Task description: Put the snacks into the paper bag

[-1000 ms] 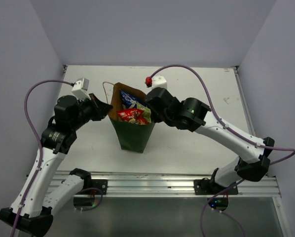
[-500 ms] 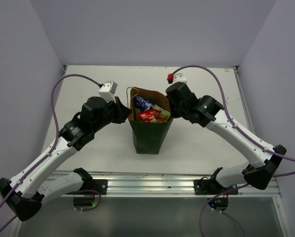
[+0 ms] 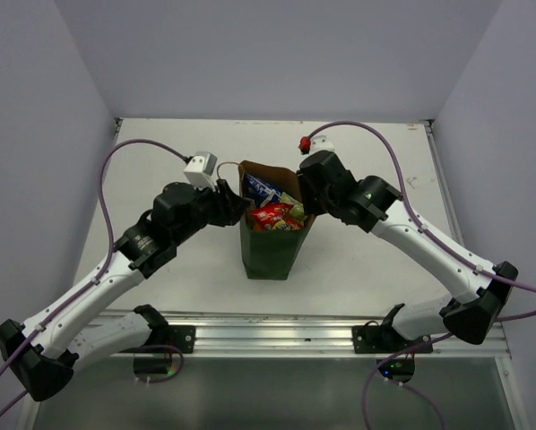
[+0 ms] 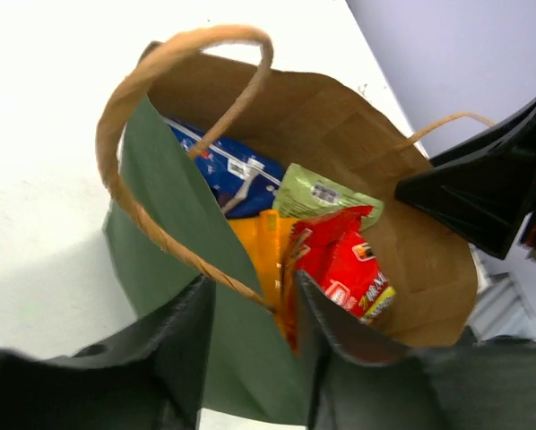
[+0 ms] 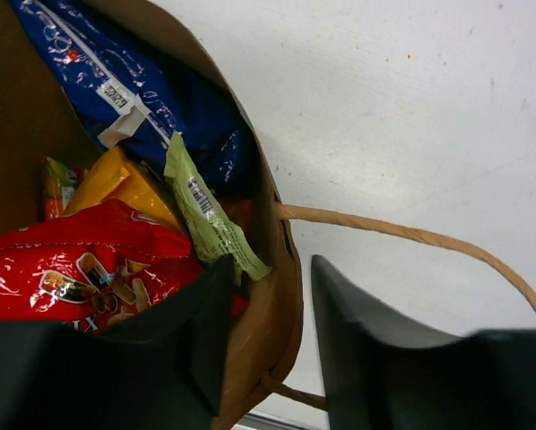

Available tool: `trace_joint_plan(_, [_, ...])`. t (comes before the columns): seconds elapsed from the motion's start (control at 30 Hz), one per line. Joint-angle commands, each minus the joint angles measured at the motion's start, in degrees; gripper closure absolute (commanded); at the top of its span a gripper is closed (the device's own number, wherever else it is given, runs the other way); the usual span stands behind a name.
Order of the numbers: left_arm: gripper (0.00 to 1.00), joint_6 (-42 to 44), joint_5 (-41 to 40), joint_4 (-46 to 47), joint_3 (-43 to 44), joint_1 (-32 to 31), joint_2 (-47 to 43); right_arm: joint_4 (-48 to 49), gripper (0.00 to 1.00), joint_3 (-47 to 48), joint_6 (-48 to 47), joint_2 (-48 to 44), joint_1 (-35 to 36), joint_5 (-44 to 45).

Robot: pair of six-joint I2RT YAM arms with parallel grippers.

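Paper bag (image 3: 270,255), dark green outside and brown within, stood upright on the white table (image 3: 196,269) between the two hands, mouth spread wide. Left gripper (image 4: 252,309): fingers partly apart, straddling the near rim, one outside the green wall and one over the interior; nothing clamped, so far as could be judged. Right gripper (image 5: 270,278): likewise parted, the opposite wall running up between its fingers, gripping nothing. Contents, all glossy: long blue-and-white packet (image 4: 223,166), farthest ahead of the left fingertips; light-green packet (image 4: 326,193) beside it, on edge just ahead of the right gripper's inner finger; orange packet (image 4: 259,242) and red packet (image 4: 349,269), closest to the left hand, crumpled and riding high near the rim. A fifth packet could not be picked out with certainty. Tan loop handle (image 5: 411,237) arched outward past the right gripper's outer finger; second loop handle (image 4: 160,63) stood above the left one. Packing appeared complete or nearly so. Recommended handling: raise both hands straight up off the rims, fingers kept wide, since a sideways pull would likely drag the thin paper, snag a loop, or tip the bag.
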Motion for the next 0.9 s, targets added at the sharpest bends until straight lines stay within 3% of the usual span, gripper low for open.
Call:
trace_joint_plan(0.0, [0.44,2.1,-5.1,1.1,4.5,-0.7,-1.1,2.9,0.53,3.4,-2.3,-1.1,-0.1,-2.4])
trace_joint_plan(0.03, [0.38,2.8,-6.0,-0.6,7.3,-0.7,-1.1,2.7,0.36,4.0,-2.5,-1.1,-0.1,-2.6])
trace_joint_plan(0.1, [0.31,4.4,-8.4,-2.3,10.5,-0.7,-1.2,2.5,0.29,6.2,-3.4,-2.1,-0.1,-3.4])
trace_joint_plan(0.27, [0.3,5.9,-16.3,-7.1,21.0,-0.8,-3.3,0.6,0.25,11.8,-3.3,-6.4,-0.1,-4.0])
trace_joint_plan(0.33, [0.29,6.9,-24.1,-9.5,23.9,-0.8,-4.7,-2.2,0.23,15.0,-2.4,-9.1,-0.1,2.1])
trace_joint_plan(0.4, [0.22,9.5,-31.6,-10.7,23.9,-0.7,-6.2,-6.2,0.24,18.0,-3.6,-10.7,-0.2,11.0])
trace_joint_plan(0.47, [0.15,12.4,-33.8,-12.8,22.6,-0.7,-5.3,-8.9,0.22,18.5,-4.5,-11.5,-0.1,19.1])
trace_joint_plan(0.57, [0.1,15.9,-31.5,-17.0,19.1,1.2,-1.7,-12.9,0.14,15.4,-5.2,-13.0,-0.1,31.6])
trace_joint_plan(0.6, [0.09,15.5,-25.4,-17.0,17.7,3.0,-1.4,-13.2,0.11,11.9,-5.3,-13.6,-0.1,34.0])
trace_joint_plan(0.63, [0.09,15.2,-21.6,-15.0,14.3,8.9,-1.9,-13.3,0.11,9.8,-5.2,-14.7,-0.1,36.8])
trace_joint_plan(0.67, [0.09,14.7,-16.5,-13.4,12.4,12.3,-3.9,-13.2,0.11,7.7,-4.7,-15.3,-0.1,38.1])
trace_joint_plan(0.8, [0.08,15.5,-9.1,-10.1,9.6,26.0,-4.9,-12.4,0.09,-3.2,-1.1,-17.7,-0.1,40.2])
trace_joint_plan(0.87, [0.08,16.7,-8.7,-9.9,10.2,27.2,-3.6,-12.3,0.11,-4.9,-0.4,-18.9,-0.2,40.3])
